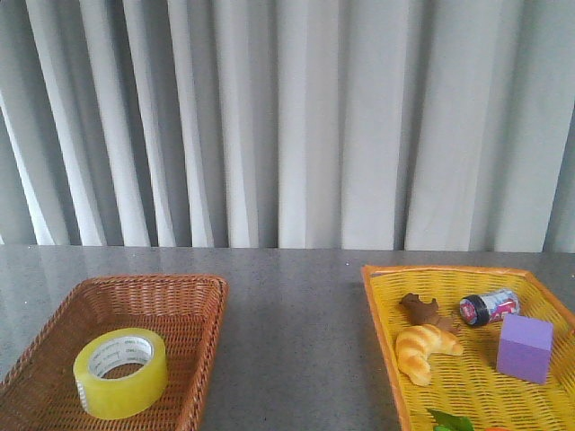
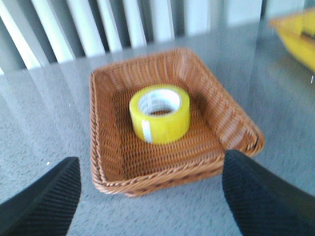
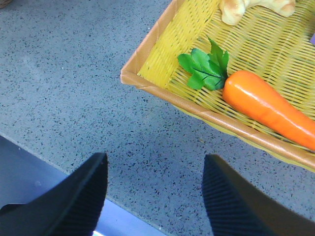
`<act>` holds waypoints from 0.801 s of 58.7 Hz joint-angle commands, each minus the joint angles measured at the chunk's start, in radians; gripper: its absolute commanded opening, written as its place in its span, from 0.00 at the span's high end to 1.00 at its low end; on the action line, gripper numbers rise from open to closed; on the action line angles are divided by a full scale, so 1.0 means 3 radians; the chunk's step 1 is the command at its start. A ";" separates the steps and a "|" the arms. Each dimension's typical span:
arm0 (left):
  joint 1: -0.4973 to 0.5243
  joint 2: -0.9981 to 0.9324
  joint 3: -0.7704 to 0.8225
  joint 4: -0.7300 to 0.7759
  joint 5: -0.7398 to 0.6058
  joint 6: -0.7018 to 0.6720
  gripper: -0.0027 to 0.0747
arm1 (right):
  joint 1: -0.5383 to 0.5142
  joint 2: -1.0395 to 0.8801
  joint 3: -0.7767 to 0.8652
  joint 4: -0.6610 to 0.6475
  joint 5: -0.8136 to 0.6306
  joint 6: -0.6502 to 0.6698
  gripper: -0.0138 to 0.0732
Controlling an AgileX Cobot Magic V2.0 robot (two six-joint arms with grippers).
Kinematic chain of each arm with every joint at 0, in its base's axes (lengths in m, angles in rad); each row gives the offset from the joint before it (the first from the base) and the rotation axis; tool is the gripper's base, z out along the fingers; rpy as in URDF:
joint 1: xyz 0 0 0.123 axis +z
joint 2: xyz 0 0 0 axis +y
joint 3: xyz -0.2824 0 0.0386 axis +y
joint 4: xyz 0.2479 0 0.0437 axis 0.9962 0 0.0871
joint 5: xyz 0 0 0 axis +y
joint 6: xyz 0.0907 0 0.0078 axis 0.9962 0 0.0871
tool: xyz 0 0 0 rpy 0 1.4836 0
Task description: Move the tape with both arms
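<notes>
The tape [image 1: 120, 373] is seen lying flat, core opening upward, on the floor of the brown wicker basket [image 1: 202, 296], around the middle of that basket and clear of all four walls; in the left wrist view the tape [image 2: 160, 113] is centred between the fingers. The left gripper [image 2: 150, 196] is held wide open and empty, above the worktop [image 1: 292, 341] just outside the basket's near rim, with nothing yet touched. The step in hand is judged to be the first reach and pick by the left arm. It is done well if the gripper is carried over the near rim before being lowered, so that the wicker wall is not caught, and if one finger is placed inside the white core and the other outside the yellow wall, or both across the outer wall, which looks close to the full opening. The smooth, rounded side is likely to slip, so a square, centred closing is advised. The right gripper [image 3: 155, 196] is only part open and empty, near the worktop's front edge beside the near left corner of the yellow basket [image 3: 147, 49], where a carrot [image 3: 268, 105] lies; it is well placed to wait for a handover over the bare worktop between the two baskets.
</notes>
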 commanded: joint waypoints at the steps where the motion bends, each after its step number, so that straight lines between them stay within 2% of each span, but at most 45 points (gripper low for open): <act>1: 0.0001 -0.0240 0.0155 -0.0022 -0.0428 -0.0325 0.23 | -0.0020 -0.0011 -0.0090 -0.0011 -0.0184 -0.0002 0.37; 8: 0.0001 -0.0295 0.0301 -0.0019 -0.0412 -0.0360 0.29 | -0.0020 -0.0011 -0.0090 -0.0011 -0.0184 -0.0002 0.37; 15: 0.0001 -0.0295 0.0323 -0.0002 -0.0419 -0.0357 0.40 | -0.0020 -0.0011 -0.0090 -0.0011 -0.0180 0.0001 0.39; 21: 0.0001 -0.0295 0.0323 -0.0005 -0.0455 -0.0357 0.56 | -0.0020 -0.0011 -0.0090 -0.0011 -0.0173 0.0001 0.47; 30: 0.0001 -0.0295 0.0323 0.0007 -0.0456 -0.0354 0.84 | -0.0020 -0.0011 -0.0090 -0.0011 -0.0146 0.0008 0.66; 36: 0.0001 -0.0295 0.0323 0.0105 -0.0453 -0.0354 0.98 | -0.0020 -0.0011 -0.0090 -0.0011 -0.0131 0.0008 0.77; 42: 0.0001 -0.0295 0.0323 0.0219 -0.0446 -0.0347 0.97 | -0.0020 -0.0011 -0.0090 -0.0011 -0.0131 0.0008 0.86; 47: 0.0001 -0.0295 0.0323 0.0239 -0.0415 -0.0347 0.97 | -0.0020 -0.0011 -0.0090 -0.0011 -0.0116 0.0008 0.85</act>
